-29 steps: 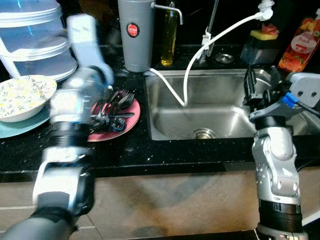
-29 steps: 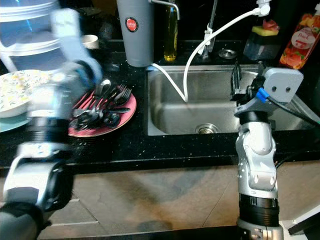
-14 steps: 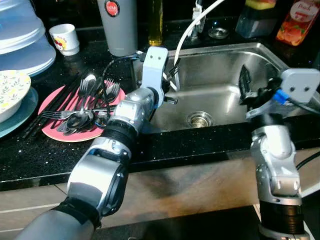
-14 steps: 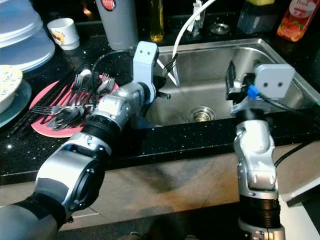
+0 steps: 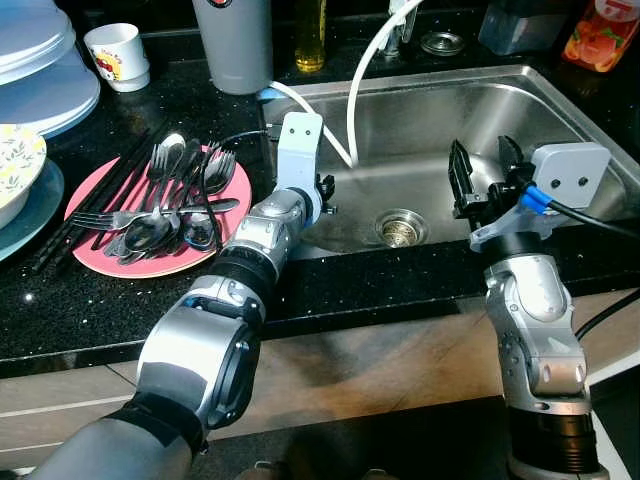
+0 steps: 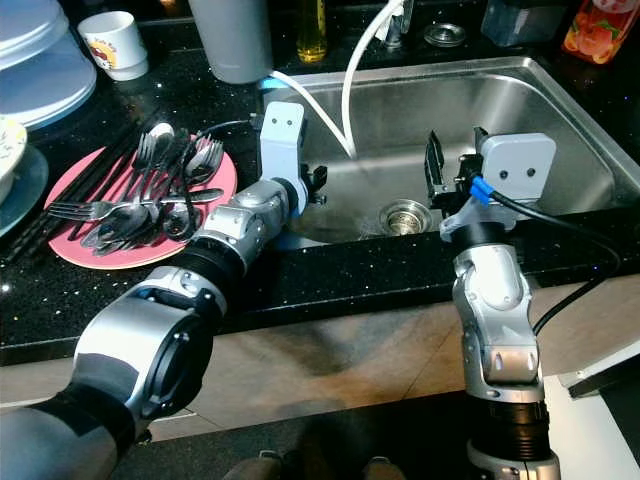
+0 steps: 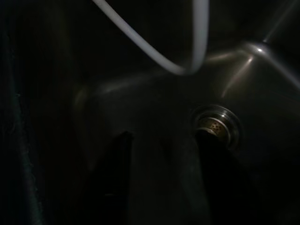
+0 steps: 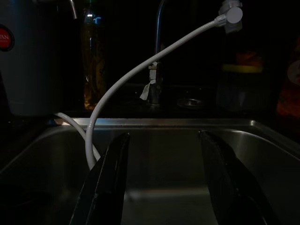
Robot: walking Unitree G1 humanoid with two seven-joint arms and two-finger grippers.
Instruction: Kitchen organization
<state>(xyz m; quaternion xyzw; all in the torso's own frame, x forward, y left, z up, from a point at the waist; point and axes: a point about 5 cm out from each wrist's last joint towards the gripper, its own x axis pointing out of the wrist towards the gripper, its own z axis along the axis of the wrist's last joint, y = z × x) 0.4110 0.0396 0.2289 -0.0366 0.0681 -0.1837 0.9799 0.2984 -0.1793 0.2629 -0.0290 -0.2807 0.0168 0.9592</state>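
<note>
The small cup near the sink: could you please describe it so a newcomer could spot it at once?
Start at the steel sink and look across the black counter to its left. Behind the pink plate of cutlery stands the cup, beside the tall grey canister. It is white with a red cartoon print.

The left arm is swinging away from the pink plate of cutlery at the left of the frame toward the middle, bringing the left gripper down into the sink near the drain. The fork it was carrying half a second ago is gone, and its fingers are standing apart.
</note>
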